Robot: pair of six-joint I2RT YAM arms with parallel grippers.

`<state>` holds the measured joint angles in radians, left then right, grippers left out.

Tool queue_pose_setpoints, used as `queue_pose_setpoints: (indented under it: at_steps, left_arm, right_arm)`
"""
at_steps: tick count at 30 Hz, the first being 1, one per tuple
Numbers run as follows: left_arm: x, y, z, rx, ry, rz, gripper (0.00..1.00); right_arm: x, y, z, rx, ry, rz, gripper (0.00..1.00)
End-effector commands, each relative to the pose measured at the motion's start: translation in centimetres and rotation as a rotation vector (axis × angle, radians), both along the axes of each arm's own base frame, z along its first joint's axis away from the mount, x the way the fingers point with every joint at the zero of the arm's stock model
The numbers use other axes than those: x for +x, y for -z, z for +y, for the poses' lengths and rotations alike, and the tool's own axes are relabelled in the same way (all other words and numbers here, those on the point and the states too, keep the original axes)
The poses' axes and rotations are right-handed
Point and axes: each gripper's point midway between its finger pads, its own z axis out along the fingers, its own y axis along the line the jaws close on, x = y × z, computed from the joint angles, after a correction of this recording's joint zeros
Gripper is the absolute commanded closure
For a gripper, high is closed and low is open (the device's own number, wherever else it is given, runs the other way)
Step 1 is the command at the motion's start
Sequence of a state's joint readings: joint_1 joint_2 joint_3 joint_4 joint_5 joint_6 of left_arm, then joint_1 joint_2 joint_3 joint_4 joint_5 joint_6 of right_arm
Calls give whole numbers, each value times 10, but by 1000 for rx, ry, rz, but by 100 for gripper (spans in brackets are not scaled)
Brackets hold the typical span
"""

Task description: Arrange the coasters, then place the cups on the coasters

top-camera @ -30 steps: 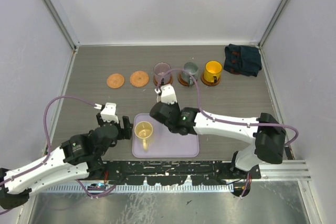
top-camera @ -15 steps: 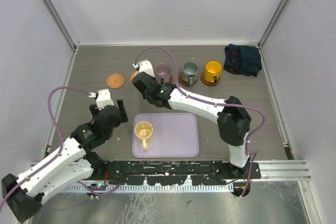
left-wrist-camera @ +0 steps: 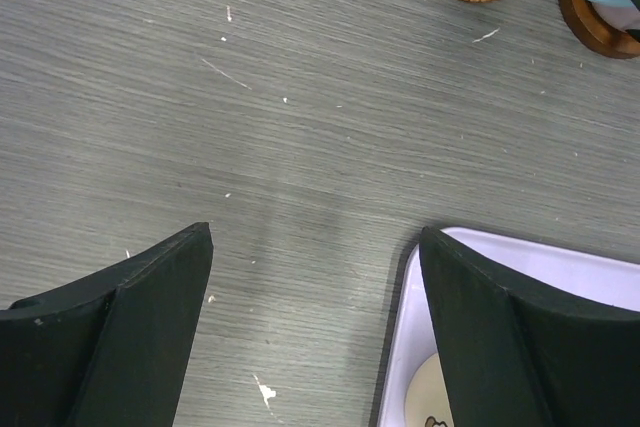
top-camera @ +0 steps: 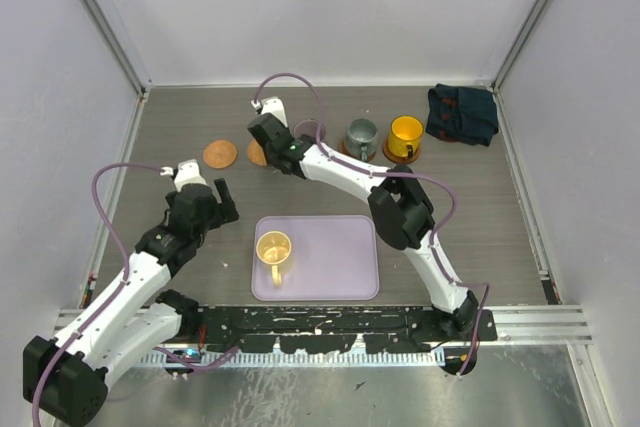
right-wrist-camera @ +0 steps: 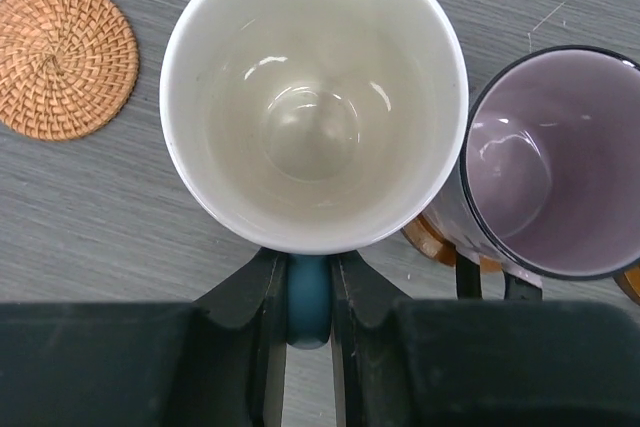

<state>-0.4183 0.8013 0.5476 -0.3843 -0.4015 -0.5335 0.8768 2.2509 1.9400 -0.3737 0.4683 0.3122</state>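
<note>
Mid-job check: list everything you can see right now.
coasters: five, brown-orange, back row, three under cups
purple cup: one, on a coaster
grey-green cup: one, on a coaster
yellow-orange cup: one, on a coaster
cream-yellow cup: one, on the tray
white cup: one, blue handle, held
tray: one, lavender, near middle
cloth: one, dark, far right
left hand: open, empty
right hand: shut on the white cup's handle

Left gripper (left-wrist-camera: 315,247) hovers wide-jawed off the far-left corner of the tray (top-camera: 340,257); right arm (top-camera: 340,172) stretches well beyond it, right gripper (right-wrist-camera: 308,292) clamping the handle of the white cup (right-wrist-camera: 312,97).
</note>
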Motion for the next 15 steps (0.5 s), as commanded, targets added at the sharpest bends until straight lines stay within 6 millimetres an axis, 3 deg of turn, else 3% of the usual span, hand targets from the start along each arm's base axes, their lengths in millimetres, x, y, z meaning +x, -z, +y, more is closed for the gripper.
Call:
queue_pose_setpoints:
  at_steps: [1, 15]
  left_arm:
    - [10, -16, -6, -14, 32, -63, 14]
    - [0, -1, -6, -33, 34, -28, 14]
  right_arm:
    - [24, -78, 26, 161, 3, -167, 99]
    - [32, -65, 41, 145, -29, -160, 99]
